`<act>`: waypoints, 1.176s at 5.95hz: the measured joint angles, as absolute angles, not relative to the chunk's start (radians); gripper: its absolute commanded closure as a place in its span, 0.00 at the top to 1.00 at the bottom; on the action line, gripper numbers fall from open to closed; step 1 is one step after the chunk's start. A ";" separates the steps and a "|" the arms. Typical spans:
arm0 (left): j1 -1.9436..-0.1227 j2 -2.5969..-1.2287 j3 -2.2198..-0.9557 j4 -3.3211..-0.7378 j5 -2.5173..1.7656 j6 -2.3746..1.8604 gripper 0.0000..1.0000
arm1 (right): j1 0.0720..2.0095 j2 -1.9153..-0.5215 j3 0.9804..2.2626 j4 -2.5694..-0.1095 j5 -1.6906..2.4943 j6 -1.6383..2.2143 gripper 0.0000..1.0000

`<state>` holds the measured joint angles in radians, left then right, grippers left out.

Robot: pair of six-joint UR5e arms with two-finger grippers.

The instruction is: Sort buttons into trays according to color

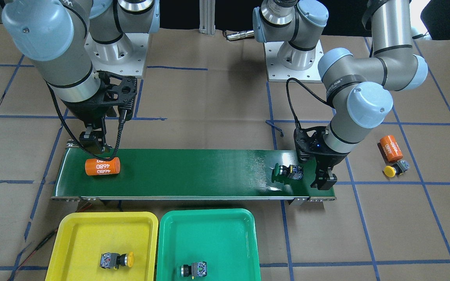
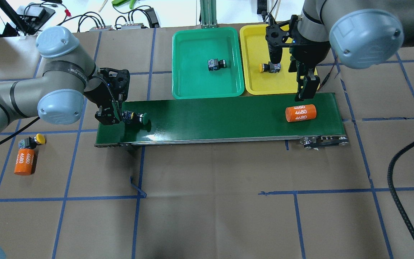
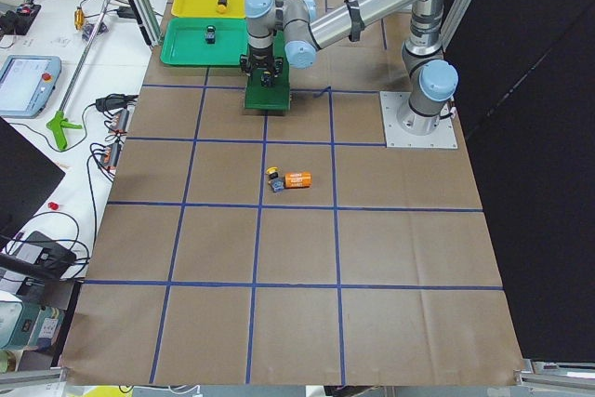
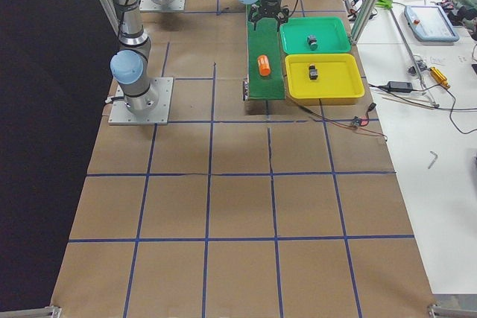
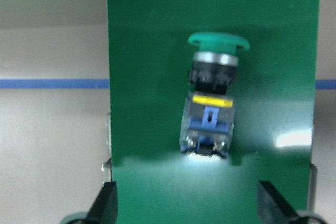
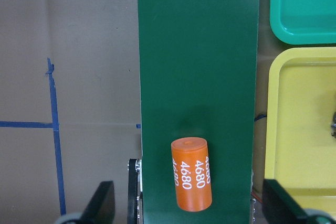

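- Left gripper point(image 5: 188, 207) is being held wide open and empty, low over the conveyor belt point(image 1: 193, 171) at its end on the robot's left.
- Green-capped button point(image 5: 212, 103) is being seen lying on its side on that belt end, just ahead of the open fingers. Its cap is pointing along the belt; finger contact cannot be told.
- Right gripper point(image 6: 191, 205) is also being held wide open over the belt's other end, with an orange cylinder point(image 6: 191, 174) marked 4680 lying beneath it.
- Yellow tray point(image 1: 72, 230) and green tray point(image 1: 209, 226) are being seen side by side, just beside the belt, opposite the robot.
- Yellow-capped button point(image 1: 117, 260) is being carried in the yellow tray, and a second green-capped button point(image 1: 193, 270) in the green tray.
- Loose yellow-capped button point(image 1: 395, 169) is being seen on the table past the left end, just beside a second orange cylinder point(image 1: 391, 148).
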<state>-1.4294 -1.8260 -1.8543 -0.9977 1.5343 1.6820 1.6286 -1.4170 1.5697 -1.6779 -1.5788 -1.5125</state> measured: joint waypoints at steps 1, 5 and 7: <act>-1.369 -1.811 -1.848 -1.001 1.535 1.653 0.98 | 1.633 -1.416 1.569 -1.686 -1.575 -1.505 1.00; -1.026 -1.785 -1.865 -0.993 1.554 1.527 0.98 | 1.639 -1.414 1.570 -1.693 -1.568 -1.461 1.00; -0.848 -1.811 -1.890 -0.997 1.555 1.362 0.98 | 1.662 -1.406 1.569 -1.698 -1.568 -1.450 1.00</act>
<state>-0.8478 -1.8113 -1.8902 -0.9974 1.5549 1.3618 1.6622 -1.4057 1.5693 -1.6980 -1.5680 -1.4503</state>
